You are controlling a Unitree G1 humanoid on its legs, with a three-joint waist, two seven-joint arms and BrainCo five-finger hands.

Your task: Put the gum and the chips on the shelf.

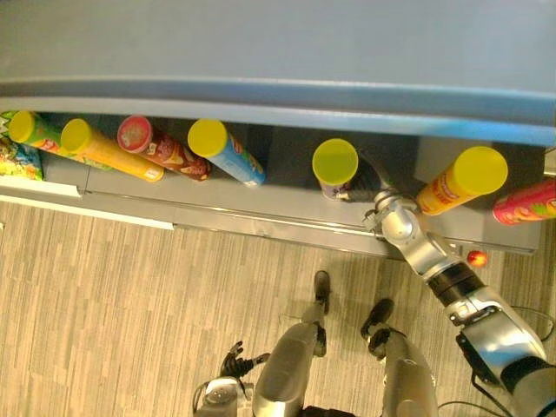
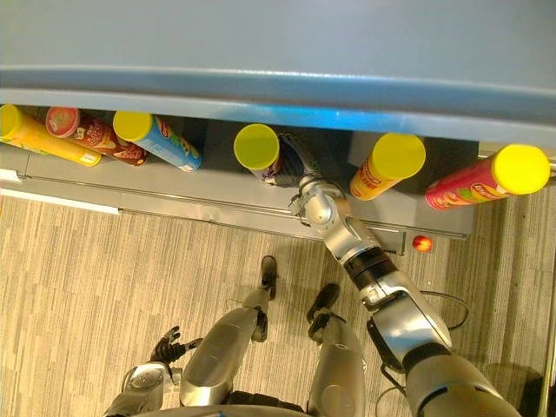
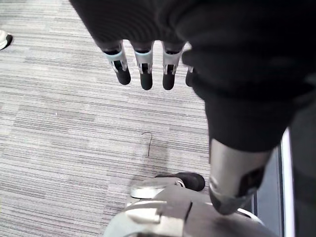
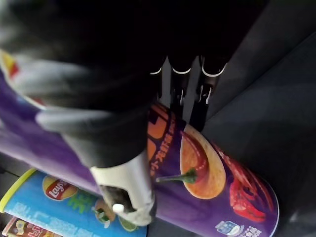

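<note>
**Chips on the shelf, not yet let go**

Your right hand [image 4: 123, 182] has its thumb and fingers round the purple can [image 4: 217, 173], which stands on the shelf [image 2: 174, 201] among other cans [image 2: 156, 139]. Your left hand [image 3: 143, 69] hangs low, fingers loose, holding nothing. The chips look placed, with only the release left. I cannot pick out the gum. The shelf board is grey, with striped carpet [image 1: 130, 287] below.

shelf [image 1: 287, 178] was dark grey | purple can [image 1: 334, 162] stood at the right hand [image 4: 190, 101] | orange can [image 1: 459, 181] just right of hand | blue can [image 1: 230, 154], red-lidded can [image 1: 161, 148], yellow can [image 1: 109, 150] farther left of hand
</note>
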